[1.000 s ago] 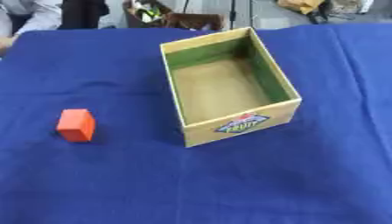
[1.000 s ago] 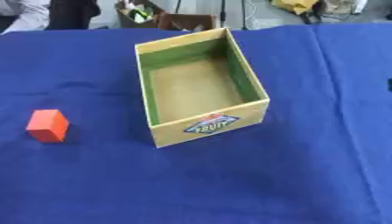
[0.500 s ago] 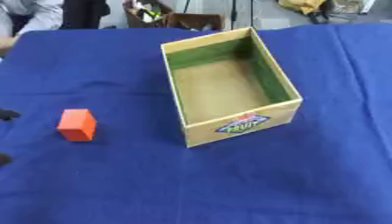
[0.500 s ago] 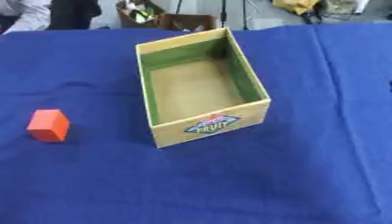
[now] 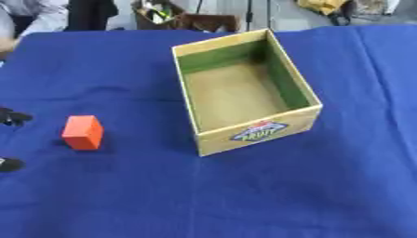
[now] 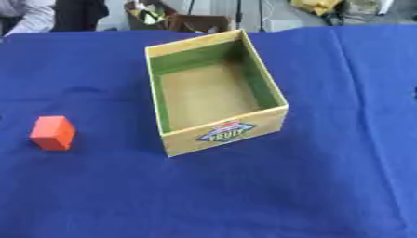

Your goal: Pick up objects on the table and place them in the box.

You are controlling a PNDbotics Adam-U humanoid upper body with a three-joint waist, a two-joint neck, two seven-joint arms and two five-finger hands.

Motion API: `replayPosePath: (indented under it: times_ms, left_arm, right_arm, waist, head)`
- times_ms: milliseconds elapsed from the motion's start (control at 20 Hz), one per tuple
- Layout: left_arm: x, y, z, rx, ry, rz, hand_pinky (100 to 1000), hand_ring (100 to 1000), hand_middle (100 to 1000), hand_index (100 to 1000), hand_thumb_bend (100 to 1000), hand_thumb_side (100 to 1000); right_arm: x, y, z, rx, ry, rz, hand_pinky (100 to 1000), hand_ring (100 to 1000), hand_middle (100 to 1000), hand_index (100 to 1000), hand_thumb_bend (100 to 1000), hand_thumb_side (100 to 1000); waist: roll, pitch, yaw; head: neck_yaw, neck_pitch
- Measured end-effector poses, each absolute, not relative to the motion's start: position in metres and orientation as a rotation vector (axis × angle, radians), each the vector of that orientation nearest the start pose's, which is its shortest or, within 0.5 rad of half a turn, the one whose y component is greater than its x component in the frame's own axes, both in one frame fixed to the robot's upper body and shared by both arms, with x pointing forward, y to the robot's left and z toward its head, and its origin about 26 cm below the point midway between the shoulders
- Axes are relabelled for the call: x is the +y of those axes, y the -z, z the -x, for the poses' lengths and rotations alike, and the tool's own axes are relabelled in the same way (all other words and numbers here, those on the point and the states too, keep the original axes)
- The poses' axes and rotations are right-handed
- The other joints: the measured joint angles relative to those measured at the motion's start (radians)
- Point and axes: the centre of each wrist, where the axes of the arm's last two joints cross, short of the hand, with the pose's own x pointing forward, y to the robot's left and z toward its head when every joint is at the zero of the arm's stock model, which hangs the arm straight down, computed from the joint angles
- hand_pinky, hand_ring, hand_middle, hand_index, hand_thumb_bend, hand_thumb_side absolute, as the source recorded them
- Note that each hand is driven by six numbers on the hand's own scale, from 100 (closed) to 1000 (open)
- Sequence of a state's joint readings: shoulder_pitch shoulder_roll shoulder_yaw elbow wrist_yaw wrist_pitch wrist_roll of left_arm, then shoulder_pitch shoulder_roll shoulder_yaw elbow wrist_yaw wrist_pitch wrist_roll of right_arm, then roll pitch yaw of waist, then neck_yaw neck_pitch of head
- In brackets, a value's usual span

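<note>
Surface: blue cloth-covered table | small orange rigid-looking block left of empty wooden box, apart | likely light, hard; pinch opposite flat sides | left hand at edge, fingers' state unclear; right hand unseen.

"FRUIT" on the box front

Box open on top, nothing over it; bare desk btwn it & orange block at left.
</note>
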State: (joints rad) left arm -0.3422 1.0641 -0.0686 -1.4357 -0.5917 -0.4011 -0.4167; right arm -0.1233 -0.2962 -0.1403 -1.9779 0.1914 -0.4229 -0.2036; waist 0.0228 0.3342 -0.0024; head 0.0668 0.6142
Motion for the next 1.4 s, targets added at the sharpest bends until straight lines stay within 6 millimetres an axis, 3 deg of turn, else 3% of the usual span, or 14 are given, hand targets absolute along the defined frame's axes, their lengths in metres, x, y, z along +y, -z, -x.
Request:
replayPosePath:
  times_ms: [350, 650, 1050, 1400]
  left_arm:
    - [0.454, -0.239, -0.347, -1.311, 1.745, -1.033, 614, 826, 802, 988, 762, 1000]
    - [0.458, -0.241, -0.371, -1.270, 1.798, -0.961, 622, 827, 791, 982, 791, 1000]
    - [0.459, -0.230, -0.392, -1.238, 1.800, -0.855, 602, 817, 784, 1000, 806, 1000]
    - [0.449, -0.222, -0.405, -1.241, 1.780, -0.808, 592, 811, 781, 1000, 818, 1000]
  right_arm:
    - [-0.308, -0.155, -0.280, -2.532, -0.221, 0.544, 788, 724, 575, 721, 100, 815]
    - [-0.308, -0.153, -0.279, -2.523, -0.227, 0.540, 789, 725, 574, 719, 100, 815]
    - [-0.308, -0.152, -0.279, -2.517, -0.228, 0.536, 789, 725, 573, 717, 100, 814]
    - [-0.308, -0.152, -0.279, -2.513, -0.222, 0.534, 790, 725, 572, 717, 100, 814]
  waist:
    - [0.007, -0.003, -0.002]
    - [0.011, -0.008, -0.008]
    - [0.012, -0.009, -0.015]
    - [0.012, -0.011, -0.017]
  head:
    - [0.006, 0.002]
    - [0.018, 0.011]
    - [0.021, 0.017]
    - [0.025, 0.018]
